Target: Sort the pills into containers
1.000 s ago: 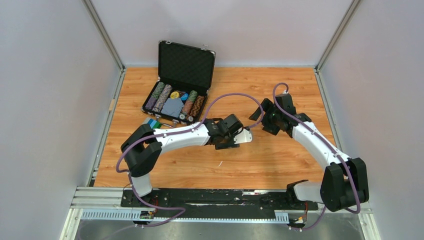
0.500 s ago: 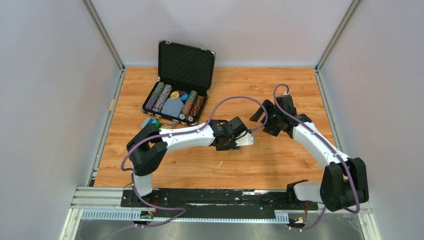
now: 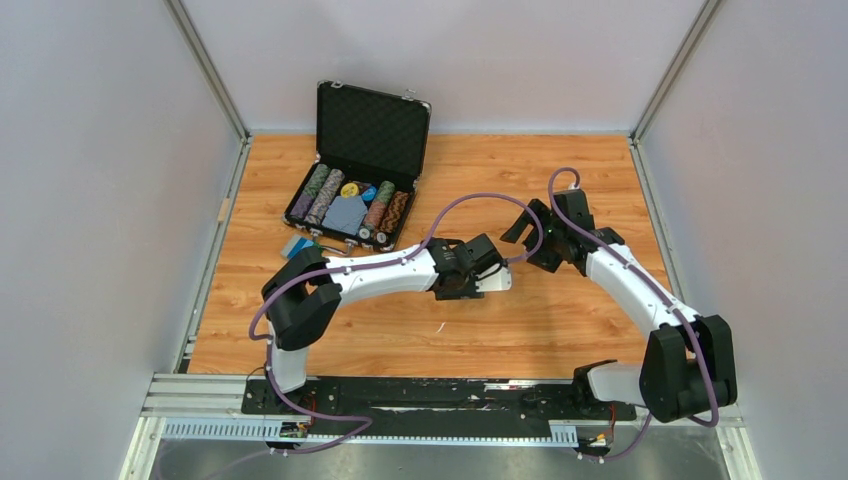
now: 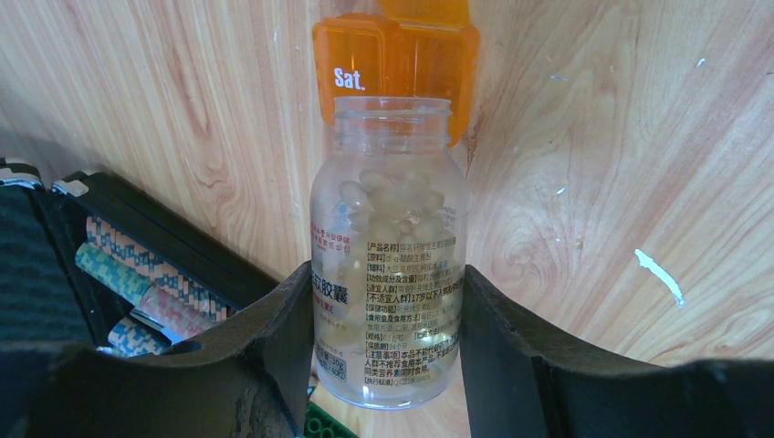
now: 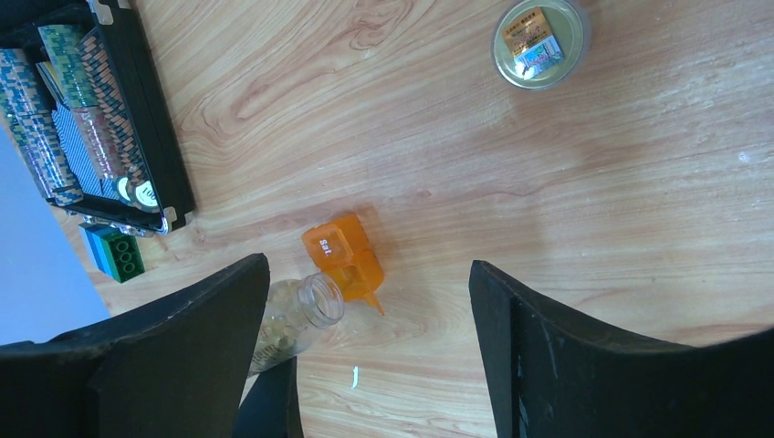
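Table point(image 3: 560, 320) smooth wood-grain with slight sheen, bottle point(image 4: 388, 274) clear glossy plastic with printed label, pill box point(image 4: 402, 55) translucent orange glossy plastic, case point(image 3: 372, 125) at 10 o'clock lined in matt black foam, left gripper fingers point(image 4: 520, 365) matt, rough black.

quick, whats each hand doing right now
Left hand: closed on the clear pill bottle.
Right hand: open, holding nothing.
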